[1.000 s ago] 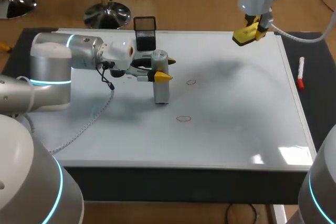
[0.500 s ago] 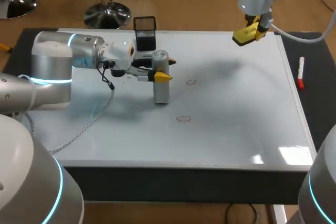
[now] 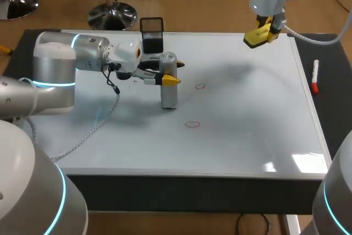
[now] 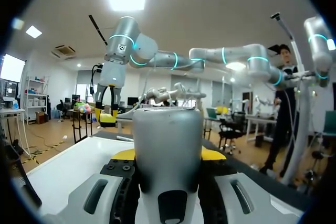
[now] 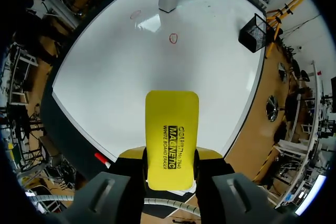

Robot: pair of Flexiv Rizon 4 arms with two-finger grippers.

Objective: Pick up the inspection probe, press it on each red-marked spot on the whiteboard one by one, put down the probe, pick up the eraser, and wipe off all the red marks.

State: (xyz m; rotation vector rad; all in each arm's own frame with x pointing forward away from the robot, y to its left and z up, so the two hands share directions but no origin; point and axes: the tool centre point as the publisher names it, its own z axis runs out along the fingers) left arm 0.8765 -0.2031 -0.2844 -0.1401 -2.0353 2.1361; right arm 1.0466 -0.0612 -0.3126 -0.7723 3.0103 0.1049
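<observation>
At centre-left of the frame, the left gripper is clamping the grey inspection probe, which is standing upright on the whiteboard. At upper right, the right gripper is gripping the yellow eraser. One red circle is lying right of the probe, and another red mark is lying lower.

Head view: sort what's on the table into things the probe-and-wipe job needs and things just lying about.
For the job:
- inspection probe, upright between the left fingers
- eraser, held in the right fingers
- whiteboard, with a red mark and a nearer one

Lying about:
- black mesh holder
- red-tipped marker, beside the whiteboard
</observation>
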